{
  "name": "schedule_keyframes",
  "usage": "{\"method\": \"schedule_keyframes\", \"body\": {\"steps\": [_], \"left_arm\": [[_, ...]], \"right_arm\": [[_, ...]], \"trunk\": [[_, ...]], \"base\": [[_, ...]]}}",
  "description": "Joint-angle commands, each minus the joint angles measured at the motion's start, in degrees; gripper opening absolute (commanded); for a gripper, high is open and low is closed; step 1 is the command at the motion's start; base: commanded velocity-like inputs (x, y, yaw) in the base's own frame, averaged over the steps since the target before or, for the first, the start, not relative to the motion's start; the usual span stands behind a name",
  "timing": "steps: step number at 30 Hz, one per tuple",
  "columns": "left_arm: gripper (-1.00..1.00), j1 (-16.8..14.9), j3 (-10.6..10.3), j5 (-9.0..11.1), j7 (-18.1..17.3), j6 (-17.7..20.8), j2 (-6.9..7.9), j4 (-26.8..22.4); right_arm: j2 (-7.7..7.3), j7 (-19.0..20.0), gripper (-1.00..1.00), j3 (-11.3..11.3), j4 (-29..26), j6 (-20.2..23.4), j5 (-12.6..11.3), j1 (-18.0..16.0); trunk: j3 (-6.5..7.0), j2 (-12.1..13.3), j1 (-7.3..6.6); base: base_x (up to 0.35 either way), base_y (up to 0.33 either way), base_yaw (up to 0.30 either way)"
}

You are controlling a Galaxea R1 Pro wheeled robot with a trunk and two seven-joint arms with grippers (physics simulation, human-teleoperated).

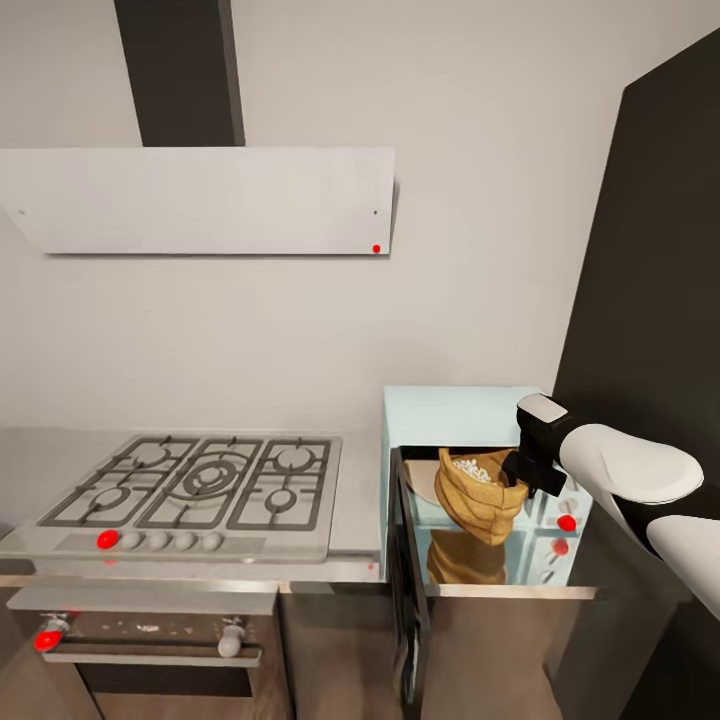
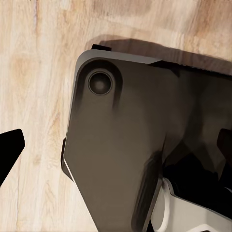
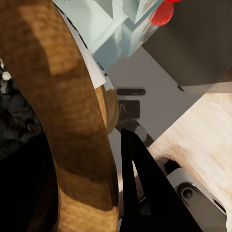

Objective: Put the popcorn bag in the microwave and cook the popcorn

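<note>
The popcorn bag (image 1: 480, 497) is seen at the open front of the microwave (image 1: 455, 415), which stands on the countertop (image 1: 350, 570) to the right of the gas hob (image 1: 195, 482). The bag is tilted, its mouth leaning to the upper right, and small whitish popcorn (image 1: 474, 467) is visible inside the rim. Its reflection is shown below it on the shiny surface. The microwave door (image 1: 408, 590) is swung open toward the near side, to the left of the bag.

The right gripper (image 1: 528, 470) is placed against the right side of the bag, at the rim. In the right wrist view, one dark finger (image 3: 140, 174) is seen just beside the outer wall of the bag (image 3: 72, 121); the rim appears to be clamped, and the bag is judged to be held by this gripper.

The bag lies to the left of the gripper, and the cavity lies beyond it, on the far side. The next move is therefore judged to be a push away from the robot.

For the left gripper, one dark fingertip (image 2: 9, 145) is seen at each side of its view; it stands wide open.
</note>
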Motion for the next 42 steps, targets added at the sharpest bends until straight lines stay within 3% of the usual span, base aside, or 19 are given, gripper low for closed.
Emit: {"method": "schedule_keyframes", "body": {"steps": [1,11,12,31,42], "left_arm": [[1.0,-0.01,0.28,0.04,0.0,-0.04,-0.02,-0.01],[1.0,-0.01,0.28,0.04,0.0,-0.02,-0.02,-0.01],[1.0,-0.01,0.28,0.04,0.0,-0.02,-0.02,-0.01],[1.0,-0.01,0.28,0.04,0.0,-0.02,-0.02,-0.01],[1.0,-0.01,0.28,0.04,0.0,-0.02,-0.02,-0.01]], "right_arm": [[-0.04,-0.18,-1.0,-0.01,0.13,0.22,0.01,-0.05],[-0.04,-0.18,-1.0,-0.01,0.13,0.22,0.01,-0.05],[-0.04,-0.18,1.0,-0.01,0.13,0.22,0.01,-0.05],[-0.04,0.28,1.0,-0.1,0.13,0.17,0.01,-0.05],[-0.04,1.49,1.0,-0.1,0.13,0.19,0.01,-0.05]], "trunk": [[-0.02,-0.02,0.03],[-0.02,-0.02,0.03],[-0.02,-0.02,0.03],[-0.02,-0.02,0.03],[0.89,-0.02,0.03]], "base": [[0.092,0.0,0.0],[0.013,0.0,0.0],[0.0,0.0,0.0],[0.0,0.0,0.0],[0.0,0.0,0.0]]}}
